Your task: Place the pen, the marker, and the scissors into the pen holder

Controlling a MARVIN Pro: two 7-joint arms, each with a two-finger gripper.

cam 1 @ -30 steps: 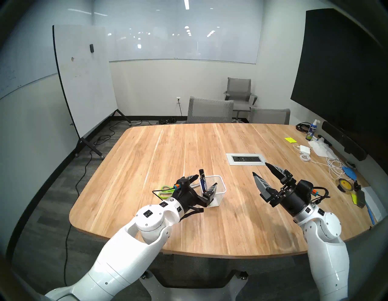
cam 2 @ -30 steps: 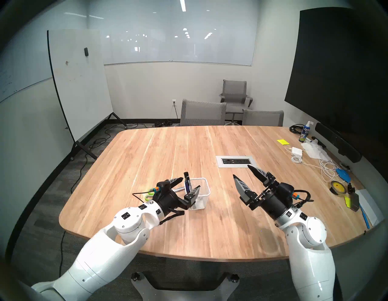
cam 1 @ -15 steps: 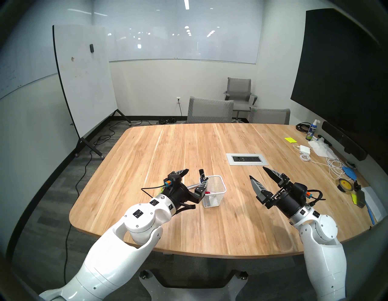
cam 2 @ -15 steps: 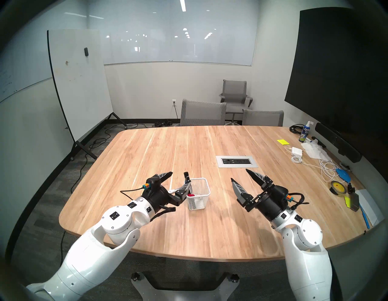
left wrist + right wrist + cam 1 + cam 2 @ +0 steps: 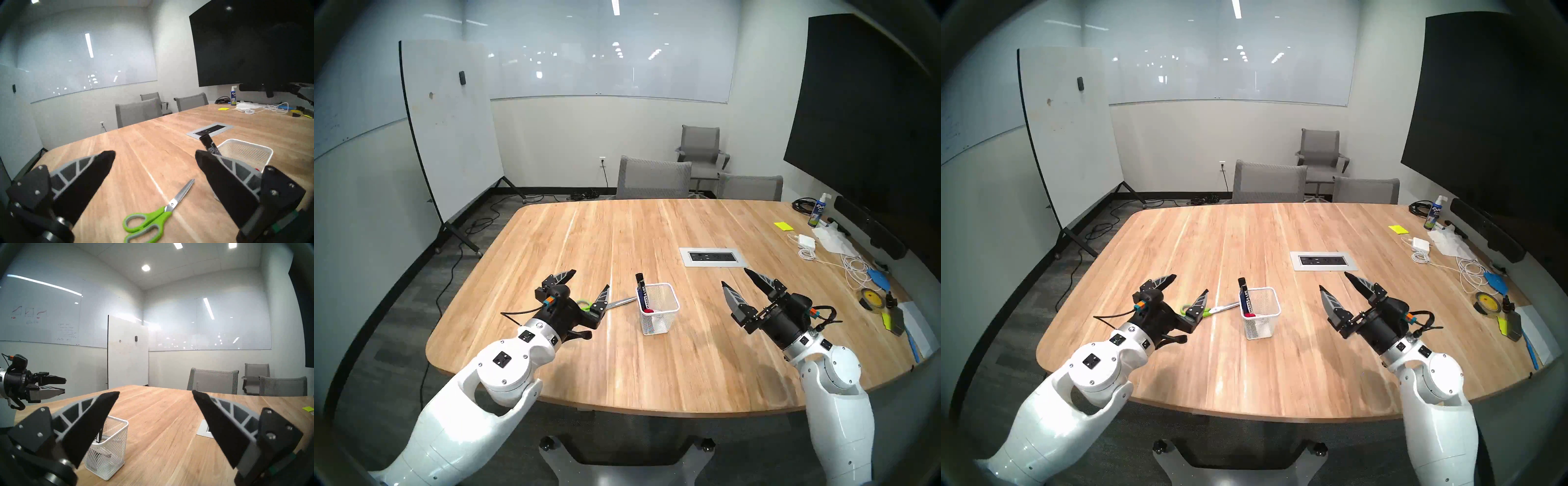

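Pen holder (image 5: 660, 307): small white wire-mesh cup, square rim, upright near the middle of the table (image 5: 687, 366), a pale wood-grain top with rounded corners. Contents: a thick black marker (image 5: 641, 292) with white lettering, leaning at the cup's left corner and rising above the rim; beside it a slim dark-blue pen (image 5: 639, 294), mostly hidden; low inside, a white marker with a red cap (image 5: 650, 310).

Scissors (image 5: 153, 215): lime-green plastic loops lined grey, smooth silver blades closed; flat on the table just left of the cup, tips toward it, apart from it.

Left gripper (image 5: 589, 281): black tapered fingers with grey ribbed backs, spread wide, empty, above the scissors' loops.

Right gripper (image 5: 734, 277): same build, spread wide, empty, right of the cup and well apart from it.

Recessed grey metal outlet panel (image 5: 713, 257): rectangular, beyond the cup.
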